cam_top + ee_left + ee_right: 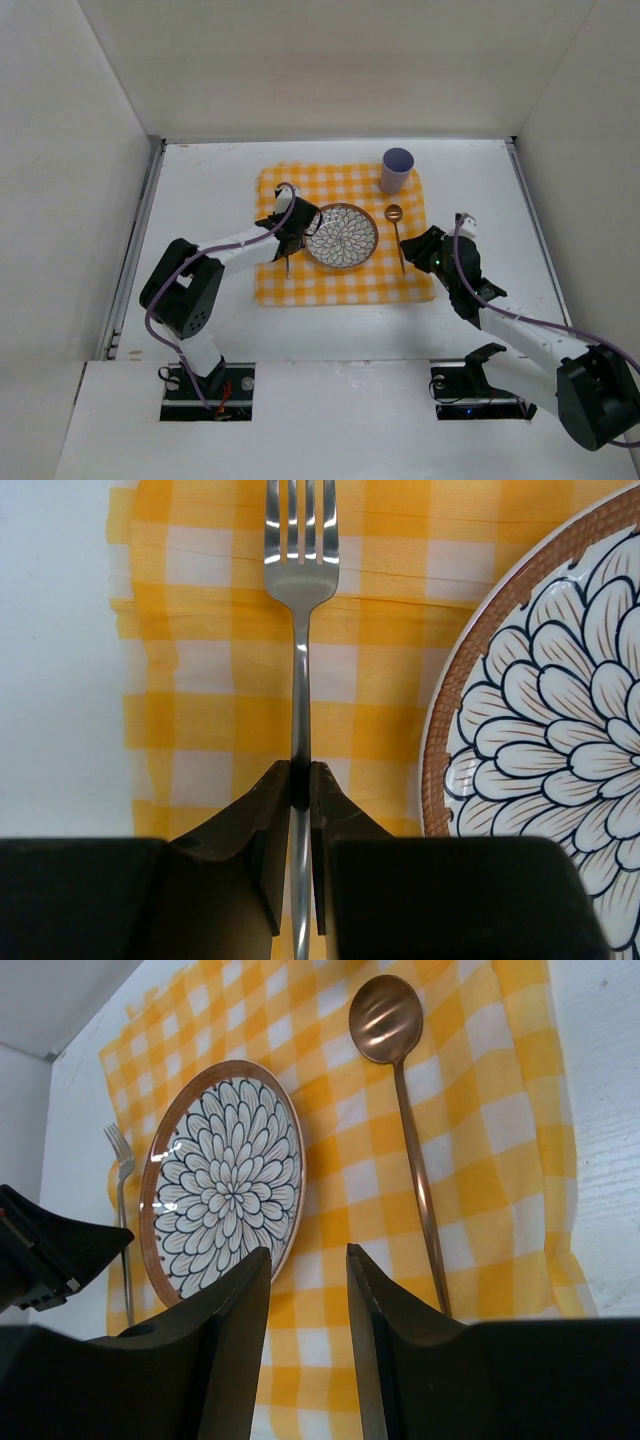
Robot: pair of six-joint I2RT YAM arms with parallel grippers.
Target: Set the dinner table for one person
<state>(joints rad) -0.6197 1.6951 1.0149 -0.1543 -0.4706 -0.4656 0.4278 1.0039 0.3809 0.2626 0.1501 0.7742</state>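
On the white dinner table (200,190) lies a yellow-and-white checked cloth (290,290). On it stand a flower-patterned plate (341,236) and a lilac cup (396,170), with a copper spoon (396,235) to the right of the plate. My left gripper (293,236) is shut on the handle of a steel fork (299,630), just left of the plate (545,730), tines pointing to the far side. My right gripper (308,1260) is open and empty, low over the cloth's near right part, just right of the spoon (412,1160).
White walls enclose the table at the back and on both sides. The fork (122,1190) and my left gripper's dark body (50,1250) show at the left of the right wrist view. The cloth's left edge (125,680) lies close to the fork.
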